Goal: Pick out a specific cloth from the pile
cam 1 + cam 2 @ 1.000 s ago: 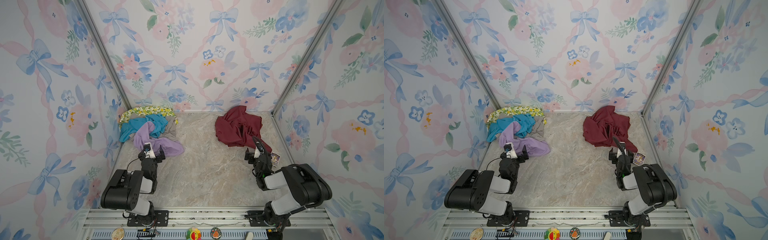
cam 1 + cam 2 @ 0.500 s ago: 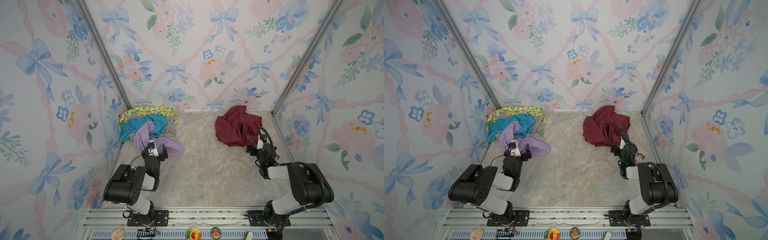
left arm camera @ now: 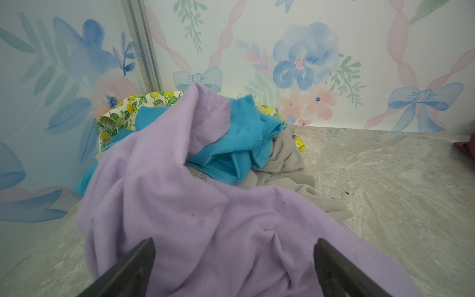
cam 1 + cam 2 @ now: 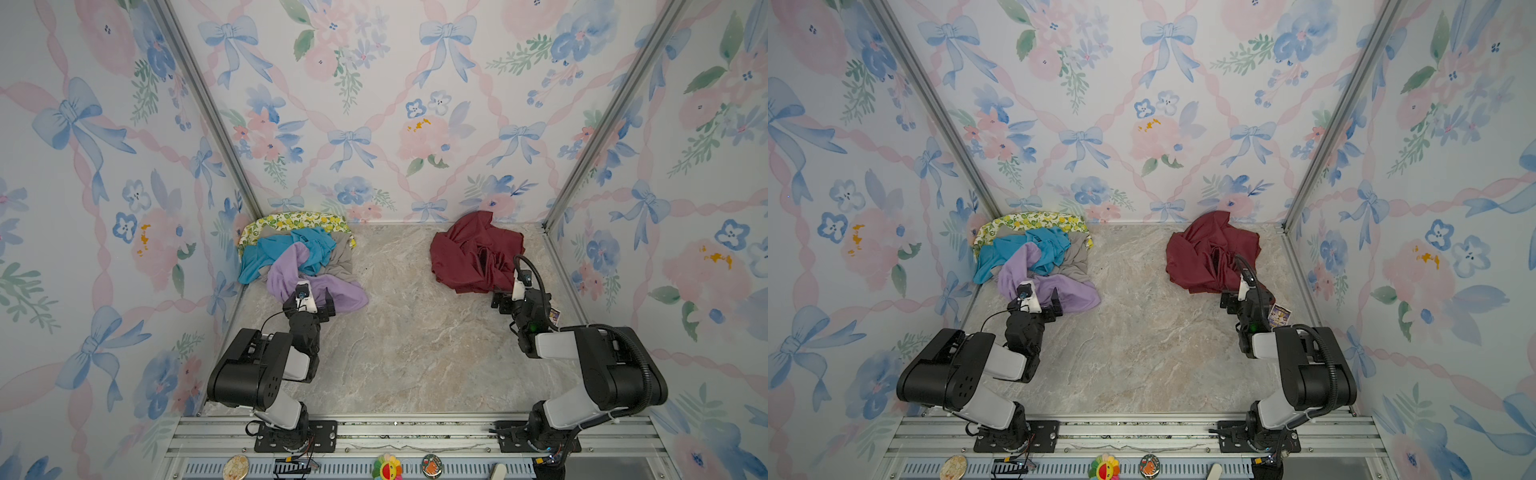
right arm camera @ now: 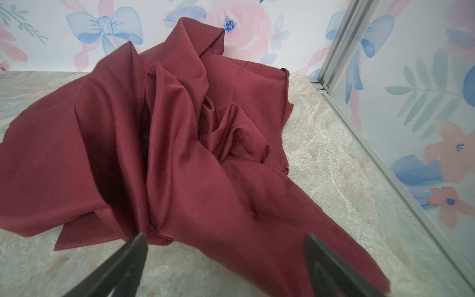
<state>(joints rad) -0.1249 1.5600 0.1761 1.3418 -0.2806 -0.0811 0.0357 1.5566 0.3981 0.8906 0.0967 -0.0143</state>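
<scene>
In both top views, the maroon cloth (image 4: 473,253) is lying crumpled near the table's (image 4: 407,345) far right corner, well apart from the pile (image 4: 297,259) at the far left corner. The right claw (image 5: 223,259) is hovering spread at its near edge, holding nothing; the left claw (image 3: 234,262) is spread over the lavender cloth (image 3: 205,218). The picking looks unfinished; next probably means closing the claws on the cloths. A tapering tail is pointing toward the near right edge, giving its long axis.

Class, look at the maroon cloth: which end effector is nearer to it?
The right end effector, open at the near edge of the maroon cloth. The left end effector is across the table, open over the lavender cloth.
</scene>
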